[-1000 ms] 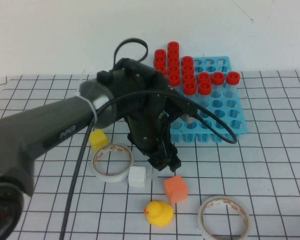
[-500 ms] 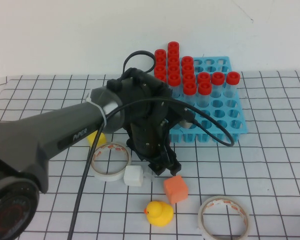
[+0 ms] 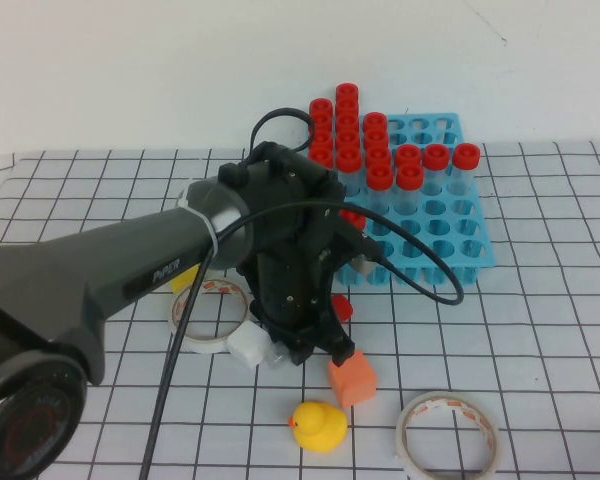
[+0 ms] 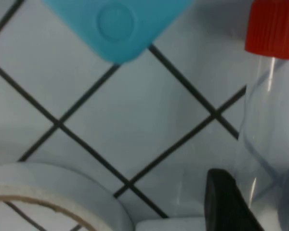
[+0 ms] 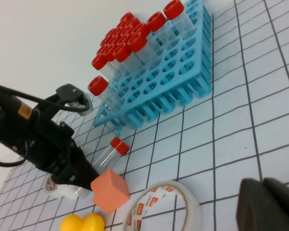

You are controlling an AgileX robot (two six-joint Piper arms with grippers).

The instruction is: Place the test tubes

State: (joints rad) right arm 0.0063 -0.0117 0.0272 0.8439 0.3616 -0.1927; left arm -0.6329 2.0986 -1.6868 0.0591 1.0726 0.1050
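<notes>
The left gripper sits low over a clear plastic test tube with a red cap. The tube lies on the gridded table in front of the blue plastic rack, so this is probably a pickup (whether it is clamped yet, I cannot tell). The right gripper, closed and empty, hangs aside on the right.

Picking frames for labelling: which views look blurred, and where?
Left wrist view: soft close-up, test tube and blue rack's corner fuzzy. Right wrist view: right end effector, shut above the mat, is a dark defocused mass; rack crisp. High view: left end effector, down at the tube beside the orange cube, evenly lit.
</notes>
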